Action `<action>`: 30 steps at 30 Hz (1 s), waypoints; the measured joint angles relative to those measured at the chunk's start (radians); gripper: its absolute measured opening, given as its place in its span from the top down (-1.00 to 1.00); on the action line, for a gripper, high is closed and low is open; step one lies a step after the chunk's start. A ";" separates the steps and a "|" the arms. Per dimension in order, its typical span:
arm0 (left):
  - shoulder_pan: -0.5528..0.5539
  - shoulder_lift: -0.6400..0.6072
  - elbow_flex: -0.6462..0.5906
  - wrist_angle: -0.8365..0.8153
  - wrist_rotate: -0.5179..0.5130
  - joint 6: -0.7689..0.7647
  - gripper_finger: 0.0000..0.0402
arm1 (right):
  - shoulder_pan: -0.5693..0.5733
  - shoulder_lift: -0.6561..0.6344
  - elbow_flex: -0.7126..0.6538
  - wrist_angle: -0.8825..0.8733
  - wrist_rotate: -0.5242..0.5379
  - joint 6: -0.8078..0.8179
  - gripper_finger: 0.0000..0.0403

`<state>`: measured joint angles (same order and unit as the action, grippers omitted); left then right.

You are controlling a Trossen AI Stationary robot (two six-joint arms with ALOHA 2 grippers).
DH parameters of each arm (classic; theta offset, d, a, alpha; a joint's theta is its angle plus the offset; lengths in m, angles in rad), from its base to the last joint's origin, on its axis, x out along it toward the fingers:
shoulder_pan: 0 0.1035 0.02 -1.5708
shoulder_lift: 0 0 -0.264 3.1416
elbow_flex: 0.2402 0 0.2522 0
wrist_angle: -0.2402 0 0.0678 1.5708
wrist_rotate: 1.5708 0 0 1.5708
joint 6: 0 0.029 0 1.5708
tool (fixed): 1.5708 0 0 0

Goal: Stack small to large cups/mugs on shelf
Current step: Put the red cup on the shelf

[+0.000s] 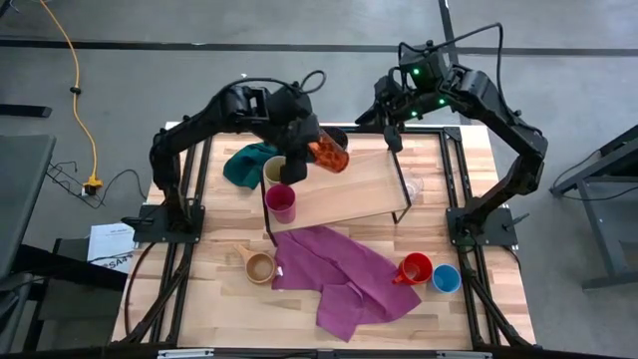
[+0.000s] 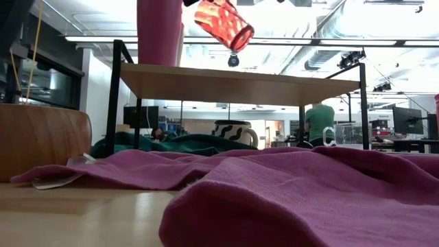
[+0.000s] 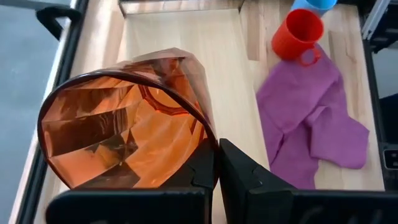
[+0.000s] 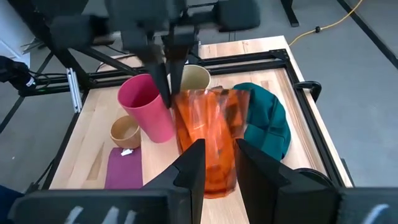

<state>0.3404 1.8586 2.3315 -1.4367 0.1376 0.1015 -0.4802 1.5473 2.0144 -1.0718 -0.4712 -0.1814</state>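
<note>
High view: translucent red cup (image 1: 328, 155) is held tilted above the shelf (image 1: 349, 184) by left gripper (image 1: 305, 140), pinched at rim. Low view: cup seen over shelf top. Right wrist: right gripper (image 4: 217, 163) narrowly apart, empty

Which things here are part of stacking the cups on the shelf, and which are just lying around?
Part of the job:
shelf
translucent red cup, held above the shelf by the left gripper
magenta cup
cream cup
tan wooden cup
red handled mug
blue cup
striped mug
clear glass cup

Lying about:
purple cloth
green cloth
</note>
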 joint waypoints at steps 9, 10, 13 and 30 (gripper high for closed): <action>-0.009 0.028 -0.001 -0.014 0.012 0.026 1.00 | -0.005 0.000 0.000 -0.003 0.000 -0.003 0.61; -0.009 0.028 -0.001 -0.014 0.012 0.026 1.00 | -0.005 0.000 0.000 -0.003 0.000 -0.003 0.61; -0.009 0.028 -0.001 -0.025 0.012 0.027 1.00 | -0.005 0.000 0.000 -0.003 0.000 -0.008 0.61; -0.009 0.037 0.000 -0.056 0.012 0.067 1.00 | -0.005 0.000 0.000 -0.003 0.000 -0.010 0.61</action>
<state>0.3310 1.8959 2.3313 -1.4931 0.1493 0.1684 -0.4850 1.5475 2.0144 -1.0749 -0.4709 -0.1917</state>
